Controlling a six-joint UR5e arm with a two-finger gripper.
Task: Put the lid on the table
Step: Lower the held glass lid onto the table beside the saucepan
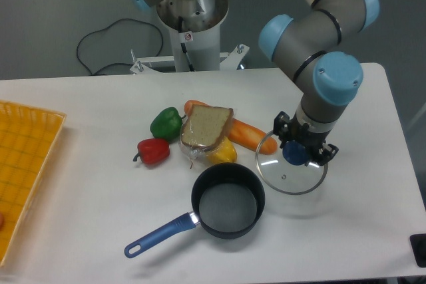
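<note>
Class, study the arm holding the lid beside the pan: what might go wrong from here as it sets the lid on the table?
1. The lid hangs tilted from the gripper, held only by its knob; released like this, its glass could strike the table rim-first.
2. The carrot lies right beside the lid, so a slight drift could set it down on the carrot.
3. The pan is close too; the rim may clip it.

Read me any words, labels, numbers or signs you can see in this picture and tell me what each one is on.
Nothing here reads as text.
Robot base column: a small round red-and-white sticker, too small to read.
Lid, saucepan, bread bag, tray: no print visible.
</note>
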